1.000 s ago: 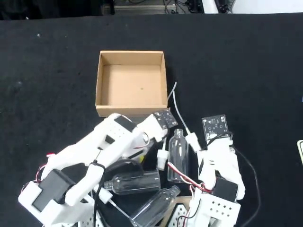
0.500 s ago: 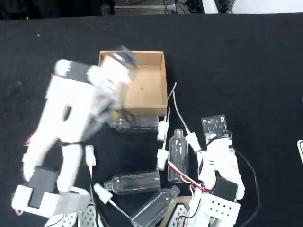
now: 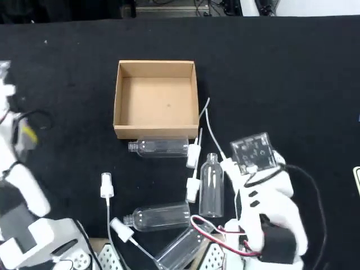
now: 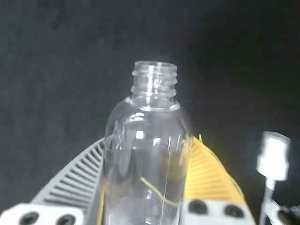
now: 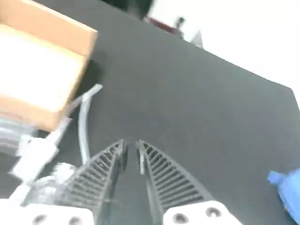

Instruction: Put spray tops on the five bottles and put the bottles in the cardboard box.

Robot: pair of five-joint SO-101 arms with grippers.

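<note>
My left gripper (image 4: 149, 140) is shut on a clear, uncapped bottle (image 4: 147, 140) with its neck pointing away over the black table; a white spray top (image 4: 273, 159) lies to the right of it. The left arm (image 3: 19, 180) stands at the table's far left edge. The open cardboard box (image 3: 156, 132) sits mid-table with nothing inside. One clear bottle (image 3: 160, 147) lies against the box's front wall, another bottle (image 3: 211, 177) beside the right arm (image 3: 264, 197), two more (image 3: 160, 216) nearer the front. Several spray tops (image 3: 193, 154) lie loose among them. My right gripper (image 5: 131, 154) is shut on nothing, above bare table right of the box (image 5: 37, 70).
Thin dip tubes (image 3: 205, 115) trail from the spray tops toward the box's right side. A blue object (image 5: 286, 183) shows far right on the table. A pale object (image 3: 356, 180) sits at the right edge. Bare black table lies behind and right of the box.
My left arm swung from the middle of the table out to the far left with a bottle in its gripper. The right arm rose and tilted a little.
</note>
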